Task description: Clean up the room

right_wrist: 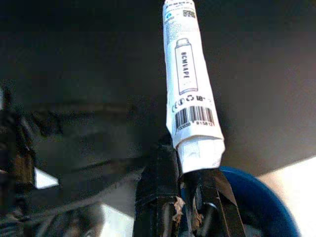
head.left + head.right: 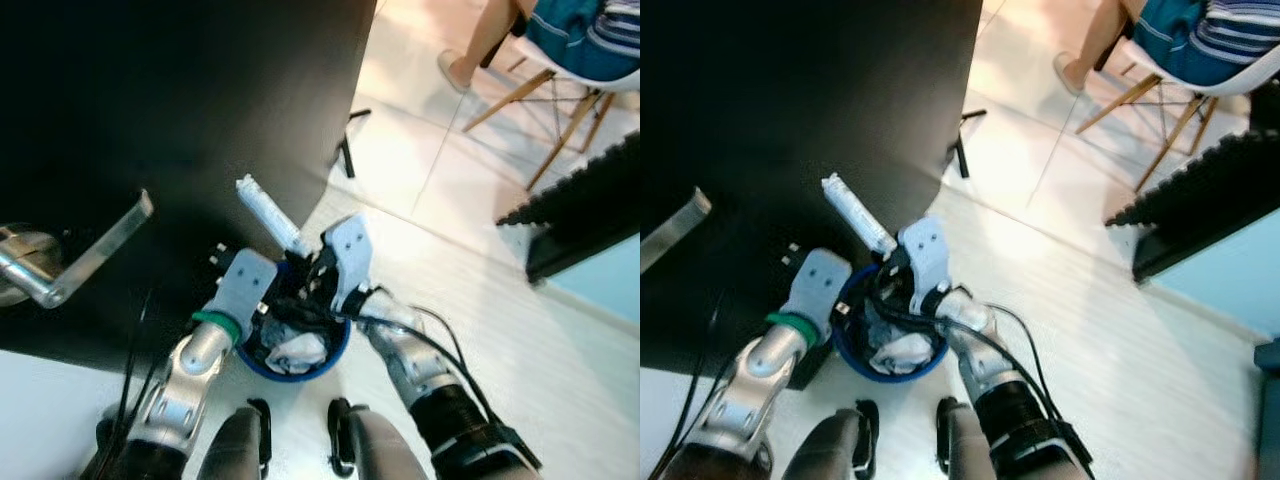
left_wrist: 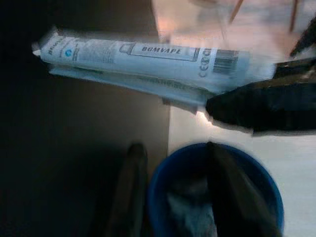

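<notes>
- Right wrist view: my right gripper [image 1: 185, 197] pinches one end of a long white cardboard packet with a barcode [image 1: 190, 79]; the fingers are narrow, closed on its lower end, and the packet's long axis runs straight on from the fingers, away from the wrist.
- Head views: the packet [image 2: 270, 213] sticks up and slants toward my left, its free end over the dark panel [image 2: 150, 120]; the held end sits just above the rim of the round blue plastic bin [image 2: 338, 352].
- The bin lies directly below the fingers, between my two arms, with crumpled white paper [image 2: 298, 350] already inside.
- My left gripper [image 3: 173, 192] hovers at the bin's left rim, fingers apart, holding nothing; the right is the arm carrying the packet.
- Judgement: the packet must tip down or drop end-first; as it stands, the long free end could catch the rim.
- Readable print: "BOMVAPE" (letters blurred, uncertain), CE mark, recycling symbol, barcode; digits too small to read.
</notes>
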Tool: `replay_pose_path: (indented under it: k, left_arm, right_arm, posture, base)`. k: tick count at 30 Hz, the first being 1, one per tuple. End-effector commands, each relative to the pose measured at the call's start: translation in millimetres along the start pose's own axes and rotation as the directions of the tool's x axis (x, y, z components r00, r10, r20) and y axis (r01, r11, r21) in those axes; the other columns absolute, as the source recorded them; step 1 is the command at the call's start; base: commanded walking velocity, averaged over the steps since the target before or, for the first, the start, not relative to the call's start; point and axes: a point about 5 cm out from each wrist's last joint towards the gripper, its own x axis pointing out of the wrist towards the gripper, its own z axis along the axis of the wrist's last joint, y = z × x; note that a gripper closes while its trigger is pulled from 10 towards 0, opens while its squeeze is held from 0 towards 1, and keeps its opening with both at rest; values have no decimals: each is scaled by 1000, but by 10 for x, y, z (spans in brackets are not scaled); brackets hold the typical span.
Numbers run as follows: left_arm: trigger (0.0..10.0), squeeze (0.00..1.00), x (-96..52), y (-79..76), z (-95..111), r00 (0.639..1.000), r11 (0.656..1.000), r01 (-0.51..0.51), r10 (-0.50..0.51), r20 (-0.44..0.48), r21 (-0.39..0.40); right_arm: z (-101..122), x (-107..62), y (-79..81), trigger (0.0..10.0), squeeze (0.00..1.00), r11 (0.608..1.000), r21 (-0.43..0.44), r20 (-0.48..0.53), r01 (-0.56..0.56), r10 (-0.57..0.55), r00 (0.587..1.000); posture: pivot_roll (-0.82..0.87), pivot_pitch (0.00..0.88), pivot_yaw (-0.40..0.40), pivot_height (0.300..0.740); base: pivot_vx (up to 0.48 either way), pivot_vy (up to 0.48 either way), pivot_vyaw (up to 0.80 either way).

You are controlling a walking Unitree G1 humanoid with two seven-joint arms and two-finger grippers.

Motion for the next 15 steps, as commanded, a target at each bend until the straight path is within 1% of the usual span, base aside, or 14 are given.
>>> replay_pose_path:
  k: [1,2,3,5,6,7,8,9,10,11,12,13,14,15]
  left_arm:
    - [10000,0,-48,-46,-40,999,999,33,-33,-35,-15]
    - [10000,0,-141,-53,-37,997,997,63,-65,-48,-36]
    - [10000,0,-141,-53,-37,997,997,63,-65,-48,-36]
    - [10000,0,-352,-50,-12,990,990,126,-130,-60,-63]
    - [10000,0,-352,-50,-12,990,990,126,-130,-60,-63]
    - [10000,0,-422,-40,-2,987,988,142,-146,-62,-65]
    - [10000,0,-422,-40,-2,987,988,142,-146,-62,-65]
    - [10000,0,-488,-28,8,987,988,142,-146,-69,-65]
    - [10000,0,-488,-28,8,987,988,142,-146,-69,-65]
    - [10000,0,-519,-14,11,988,989,133,-138,-76,-68]
    - [10000,0,-519,-14,11,988,989,133,-138,-76,-68]
    - [10000,0,-528,-4,6,988,990,123,-128,-83,-68]
    - [10000,0,-528,-4,6,988,990,123,-128,-83,-68]
    - [10000,0,-530,-11,19,988,991,117,-123,-89,-68]
  right_arm:
    - [-127,-27,25,10000,0,1000,8,-53,-15,15,998]
    - [-178,-13,50,10000,0,999,6,-85,-36,37,996]
    - [-178,-13,50,10000,0,999,6,-85,-36,37,996]
    - [-252,23,108,10000,0,998,0,-123,-62,62,990]
    - [-252,23,108,10000,0,998,0,-123,-62,62,990]
    - [-266,38,117,10000,0,998,-4,-129,-55,54,990]
    - [-266,38,117,10000,0,998,-4,-129,-55,54,990]
    - [-285,51,112,10000,404,999,-18,-141,-39,36,989]
    - [-285,51,112,10000,404,999,-18,-141,-39,36,989]
    - [-312,47,83,10000,608,999,-37,-159,-10,4,987]
    - [-312,47,83,10000,608,999,-37,-159,-10,4,987]
    - [-346,30,47,10000,925,998,-53,-181,19,-28,983]
    - [-346,30,47,10000,925,998,-53,-181,19,-28,983]
    - [-385,-1,-6,10000,1000,996,-68,-198,52,-65,978]
  posture:
    - [124,264,3,740]
    - [124,264,3,740]
    - [124,264,3,740]
    - [138,262,5,740]
    - [138,262,5,740]
    - [160,261,6,740]
    - [160,261,6,740]
    - [165,260,7,740]
    - [165,260,7,740]
    - [165,260,8,740]
    - [165,260,8,740]
    - [161,260,10,740]
    - [161,260,10,740]
    - [156,260,11,740]
  base:
    - [0,0,0]
    - [0,0,0]
    - [0,0,0]
    - [0,0,0]
    - [0,0,0]
    - [0,0,0]
    - [0,0,0]
    - [0,0,0]
    - [0,0,0]
    - [0,0,0]
    - [0,0,0]
    - [0,0,0]
    - [0,0,0]
    - [0,0,0]
